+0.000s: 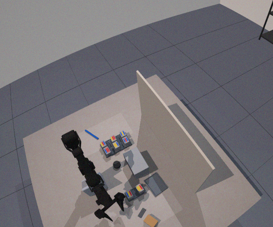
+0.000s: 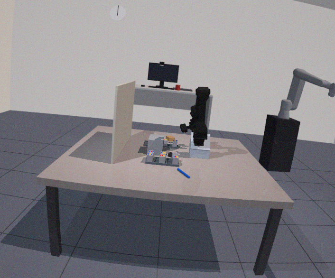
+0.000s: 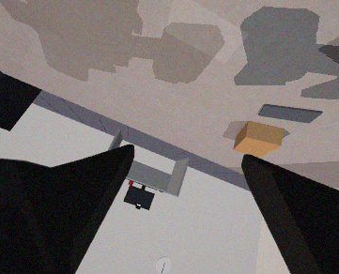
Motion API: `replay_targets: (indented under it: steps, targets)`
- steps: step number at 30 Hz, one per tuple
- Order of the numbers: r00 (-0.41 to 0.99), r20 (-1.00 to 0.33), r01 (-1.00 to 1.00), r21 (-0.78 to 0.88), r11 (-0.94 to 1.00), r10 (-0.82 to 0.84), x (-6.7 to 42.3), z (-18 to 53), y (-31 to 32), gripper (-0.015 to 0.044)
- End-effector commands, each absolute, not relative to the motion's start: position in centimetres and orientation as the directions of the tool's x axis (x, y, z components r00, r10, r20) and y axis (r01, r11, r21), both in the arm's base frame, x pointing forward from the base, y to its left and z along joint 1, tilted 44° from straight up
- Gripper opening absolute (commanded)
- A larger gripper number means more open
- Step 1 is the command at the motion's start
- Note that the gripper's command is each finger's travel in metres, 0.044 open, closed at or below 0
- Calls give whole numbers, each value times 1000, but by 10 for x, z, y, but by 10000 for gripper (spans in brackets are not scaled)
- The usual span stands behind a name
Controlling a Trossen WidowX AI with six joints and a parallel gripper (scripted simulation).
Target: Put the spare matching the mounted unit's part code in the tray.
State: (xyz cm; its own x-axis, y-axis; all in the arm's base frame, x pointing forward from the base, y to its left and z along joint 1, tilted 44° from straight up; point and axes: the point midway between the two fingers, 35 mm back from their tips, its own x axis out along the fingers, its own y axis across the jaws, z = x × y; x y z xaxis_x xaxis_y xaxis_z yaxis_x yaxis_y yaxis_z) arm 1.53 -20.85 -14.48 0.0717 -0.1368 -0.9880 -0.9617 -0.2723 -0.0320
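Note:
Several grey spares with red, blue and yellow striped labels sit in a dark rack [image 1: 116, 143] [image 2: 162, 158] at mid-table. Two more labelled units [image 1: 134, 191] stand on a small holder next to the dark grey tray [image 1: 156, 184]. A plain grey block [image 1: 135, 162] [image 2: 155, 144] stands between the rack and the tray. My gripper [image 1: 117, 215] [image 3: 187, 155] is open and empty. It hovers well above the table, left of the two units and apart from them. The wrist view shows no spare between the fingers.
A tall beige panel [image 1: 171, 126] [image 2: 123, 122] stands upright beside the parts. An orange block [image 1: 150, 220] [image 3: 259, 138] [image 2: 170, 138] and a dark flat tile [image 1: 142, 212] [image 3: 289, 113] lie near my gripper. A blue pen [image 1: 91, 134] [image 2: 183, 172] and a black knob [image 1: 116, 164] lie by the rack.

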Motion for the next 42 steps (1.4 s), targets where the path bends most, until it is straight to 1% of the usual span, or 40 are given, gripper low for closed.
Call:
replay_targets:
  steps: [1, 2, 7, 9, 12, 14, 16, 18, 22, 26, 31, 37, 42]
  targets:
    - [72, -988, -962, -32, -272, -137, 15, -145, -208, 426]
    - [72, -988, -962, -32, -272, -137, 15, -145, -208, 440]
    - [75, -988, -956, -33, -292, -134, 17, -145, -210, 440]
    - [100, -989, -895, -40, -444, -113, 28, -145, -219, 440]
    - [152, -987, -669, -60, -741, -58, 56, -141, -237, 440]
    - [182, -983, -464, -71, -883, -17, 76, -137, -247, 440]
    - [208, -978, -232, -76, -970, 26, 98, -131, -255, 440]
    - [223, -972, -2, -69, -998, 67, 118, -123, -260, 440]
    - [235, -966, 231, -54, -972, 110, 139, -115, -263, 440]
    - [242, -958, 447, -29, -894, 153, 161, -105, -264, 440]
    - [248, -949, 644, 10, -765, 196, 189, -90, -262, 440]
    - [251, -929, 864, 89, -495, 271, 225, -68, -254, 440]
    - [249, -911, 958, 181, -223, 328, 254, -48, -246, 440]
